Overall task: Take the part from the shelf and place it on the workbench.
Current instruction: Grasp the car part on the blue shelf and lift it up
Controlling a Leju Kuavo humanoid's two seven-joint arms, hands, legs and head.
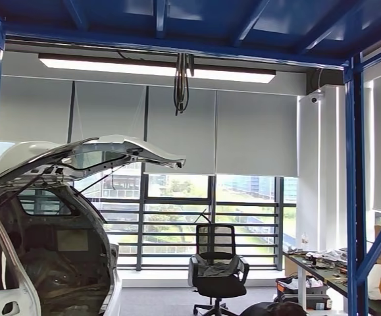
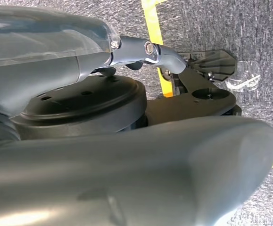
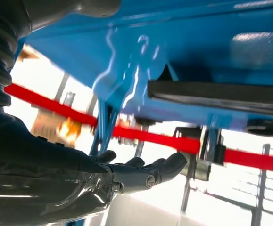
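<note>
Under the blue shelf frame my right hand lies flat, fingers apart, grasping nothing; I cannot tell my left hand's state, nor where the part is, so its weight and best hold stay unjudged.

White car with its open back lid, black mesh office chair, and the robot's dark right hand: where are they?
White car [image 1: 110, 280]: head view, rear edge.
Black mesh office chair [image 1: 216, 245]: head view, backrest.
Right hand [image 3: 135, 172]: right wrist view, fingers.
</note>
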